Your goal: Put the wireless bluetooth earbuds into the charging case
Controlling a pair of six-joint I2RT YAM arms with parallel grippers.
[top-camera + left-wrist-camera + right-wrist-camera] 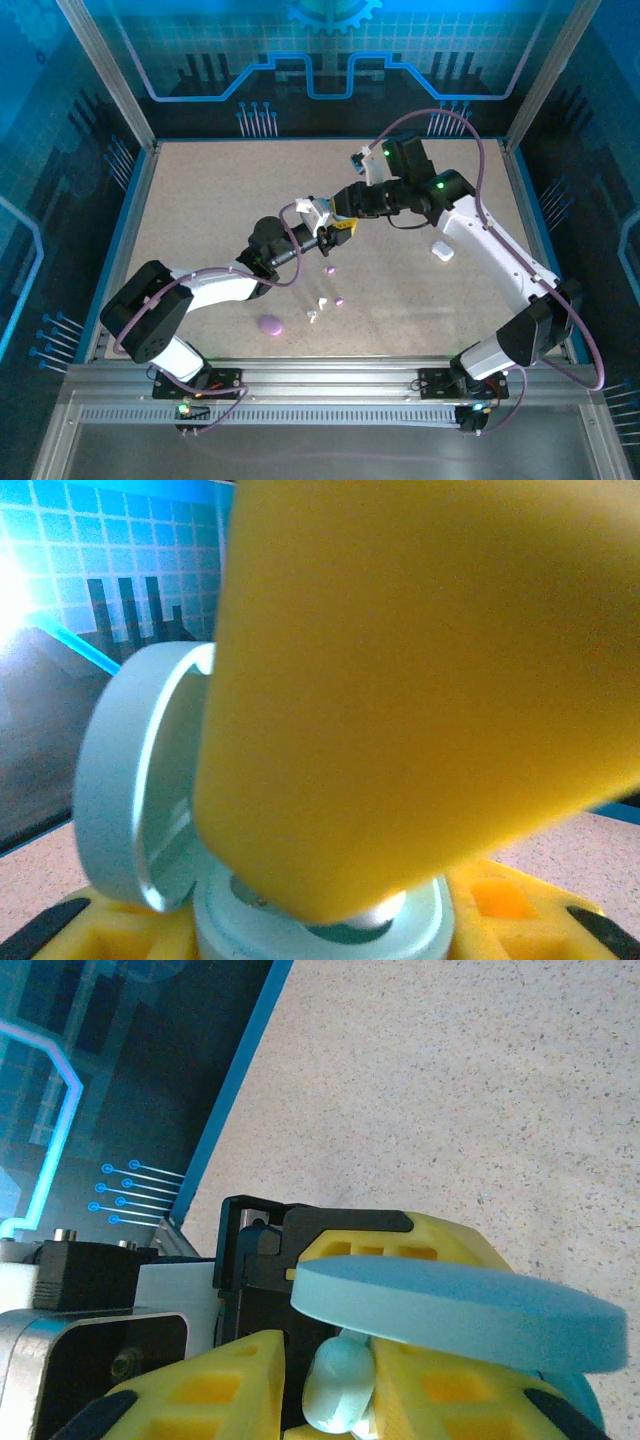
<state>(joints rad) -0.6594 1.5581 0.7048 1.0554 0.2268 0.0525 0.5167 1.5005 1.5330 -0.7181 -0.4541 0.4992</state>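
The enclosure had blue-lit panels all round and a speckled beige table (200, 200) as the work surface. In the overhead view both arms met at the centre of the frame, the left gripper (326, 240) coming in from lower left and the right gripper (346, 222) from upper right. The left gripper was closed on the base of the light blue charging case (125, 780), whose lid stood hinged open at the left of that wrist's view. The right gripper's jaws stood narrow with a light blue earbud (335, 1392) between them, at bottom centre of its own view, just under the case lid. One of its yellow fingers (420, 680) reached into the open base. Step judged in hand: seating this bud in its well. Whether it was fully seated could not be told. The next move would call for a gentle release and a straight withdrawal clear of the lid. Lower in the overhead frame lay a white case (441, 251), a purple case (270, 324), two purple buds (330, 268) and white buds (317, 308), none of them loaded.
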